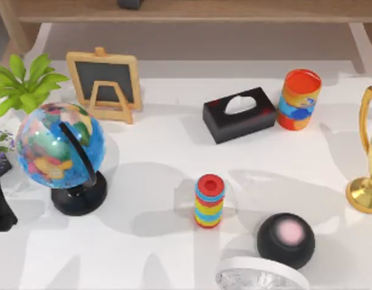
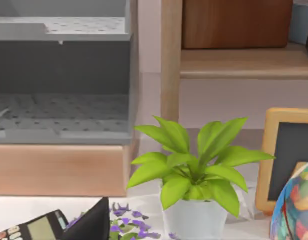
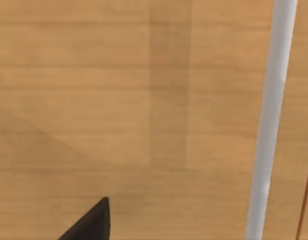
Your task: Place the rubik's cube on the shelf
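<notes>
The long light-brown wooden plank shelf (image 1: 234,11) is laid lengthwise, left to right, along the frame's upper edge. Whether the left end effector (image 2: 96,222) or the right end effector (image 3: 93,222) is clenched cannot be told.

A dark part of the left arm (image 1: 1,205) sits at the table's far left edge. One black fingertip (image 3: 91,222) of the right gripper pokes into the right wrist view.

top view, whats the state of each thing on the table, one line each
globe: upright on its black stand, at the table's left
chalkboard easel: standing, blank
tissue box: lying flat, tissue showing in the slot
striped cylinder: upright, mid table
colourful can: upright, right of the tissue box
gold trophy: standing at the right edge
black round speaker: sitting flat, near the front
shelf: plank at the back
</notes>
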You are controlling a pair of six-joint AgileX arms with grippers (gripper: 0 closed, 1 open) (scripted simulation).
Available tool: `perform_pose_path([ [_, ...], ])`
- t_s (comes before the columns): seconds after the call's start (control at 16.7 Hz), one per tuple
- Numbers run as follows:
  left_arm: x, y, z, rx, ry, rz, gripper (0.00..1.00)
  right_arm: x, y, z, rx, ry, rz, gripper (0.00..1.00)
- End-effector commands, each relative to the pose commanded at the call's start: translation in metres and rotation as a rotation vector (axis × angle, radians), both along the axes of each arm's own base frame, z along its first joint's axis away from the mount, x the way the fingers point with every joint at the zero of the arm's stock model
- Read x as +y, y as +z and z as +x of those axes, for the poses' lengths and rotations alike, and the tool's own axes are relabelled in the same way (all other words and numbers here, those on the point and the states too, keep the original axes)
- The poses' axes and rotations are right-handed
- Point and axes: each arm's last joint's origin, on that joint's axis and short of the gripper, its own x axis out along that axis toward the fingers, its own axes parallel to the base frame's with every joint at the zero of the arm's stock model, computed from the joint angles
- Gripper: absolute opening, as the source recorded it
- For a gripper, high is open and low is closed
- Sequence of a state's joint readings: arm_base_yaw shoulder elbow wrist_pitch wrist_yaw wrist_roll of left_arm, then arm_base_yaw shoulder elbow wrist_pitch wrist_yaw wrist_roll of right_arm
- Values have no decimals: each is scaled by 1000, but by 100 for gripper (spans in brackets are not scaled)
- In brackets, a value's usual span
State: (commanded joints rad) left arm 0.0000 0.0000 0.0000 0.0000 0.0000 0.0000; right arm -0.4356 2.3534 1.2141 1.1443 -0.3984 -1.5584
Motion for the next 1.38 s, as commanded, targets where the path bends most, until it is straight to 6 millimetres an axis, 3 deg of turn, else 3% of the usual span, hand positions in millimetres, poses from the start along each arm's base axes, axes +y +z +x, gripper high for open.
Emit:
perform_pose_path([
  [0.72,0,0,0,0,0,0,100,0,0,0,0,0,0,2],
  [1.38,0,0,0,0,0,0,100,-3,2,-5,-8,-4,0,0],
])
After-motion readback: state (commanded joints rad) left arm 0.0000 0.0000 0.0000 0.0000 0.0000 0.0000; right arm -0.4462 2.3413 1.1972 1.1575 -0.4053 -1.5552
